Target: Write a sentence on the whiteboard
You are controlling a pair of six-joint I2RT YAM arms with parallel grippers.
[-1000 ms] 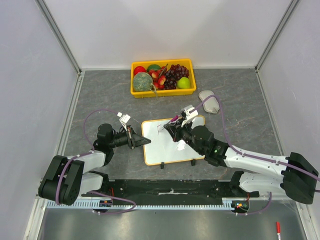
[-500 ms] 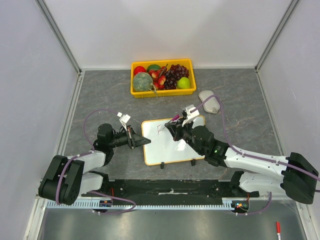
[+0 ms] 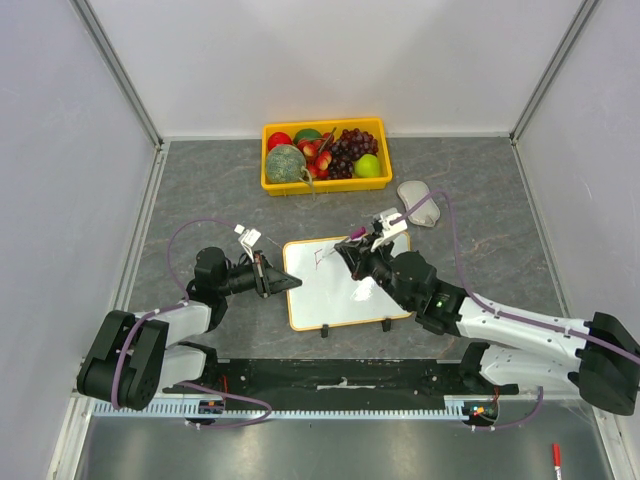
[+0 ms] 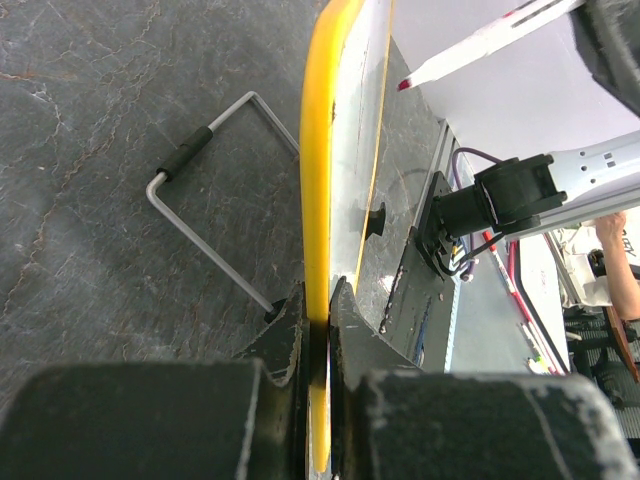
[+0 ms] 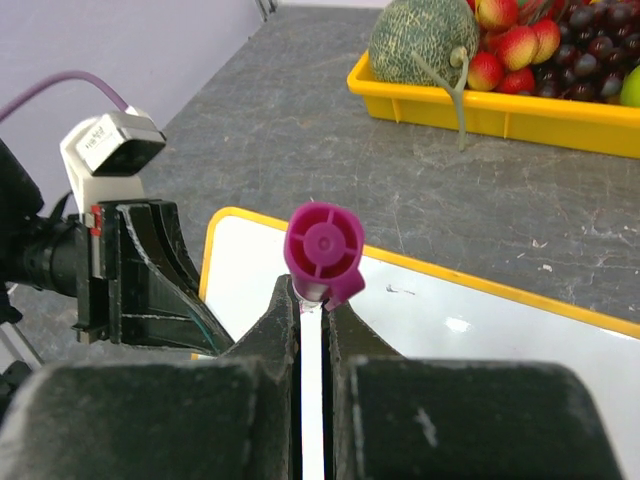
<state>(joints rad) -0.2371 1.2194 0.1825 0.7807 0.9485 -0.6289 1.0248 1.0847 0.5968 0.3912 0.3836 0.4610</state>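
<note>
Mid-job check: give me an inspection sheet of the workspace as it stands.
Surface: grey table, no spills seen.
Job's things: whiteboard at centre; only a few pink strokes near its far-left corner; marker above the board.
Clutter: fruit tray at the back; grey pad right of the board; red pen off the table, near right.
Grippers: left gripper shut on the whiteboard's left edge; right gripper shut on the marker.
Cables: purple cables loop from both wrists; the right one passes over the grey pad.
Surroundings: pale walls on three sides.
</note>
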